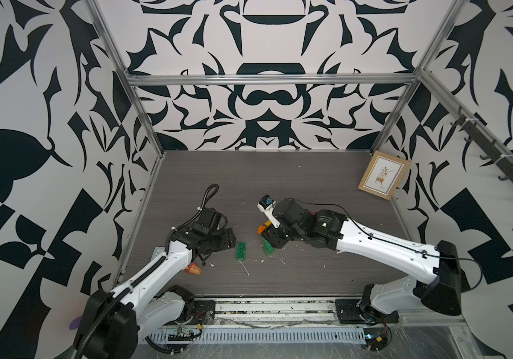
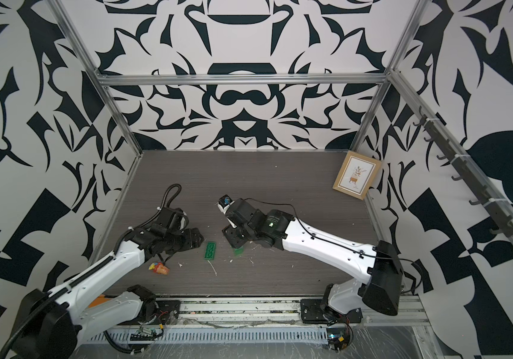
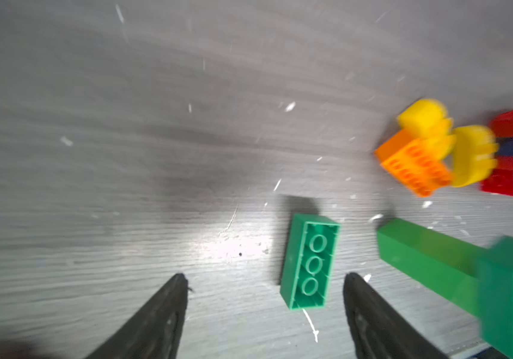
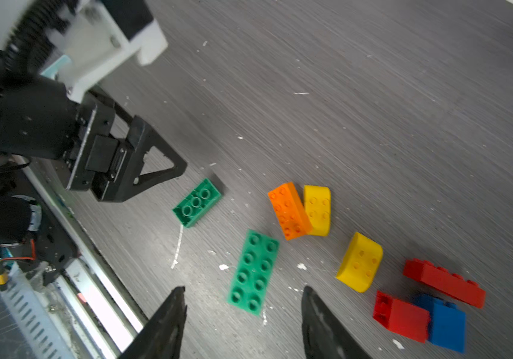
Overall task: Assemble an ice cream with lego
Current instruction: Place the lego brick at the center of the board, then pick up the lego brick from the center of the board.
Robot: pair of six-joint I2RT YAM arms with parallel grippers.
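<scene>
Some green lego joined already, ice cream still to build. Left gripper (image 3: 264, 310) gapes empty, upturned green brick (image 1: 240, 250) loose just ahead. Right gripper (image 4: 242, 323) likewise spread, empty, over tall green stack (image 4: 253, 272) at brick's 3 o'clock; orange, yellow, red & blue pcs (image 4: 289, 211) near.

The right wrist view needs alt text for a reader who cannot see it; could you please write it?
A tall green lego stack and seven bricks sit on a grey table: one green, one orange, two rounded yellow, two red, one blue. The right tool, jaws apart, points at the green stack; the left tool hangs beside the smaller, upturned green brick.
</scene>
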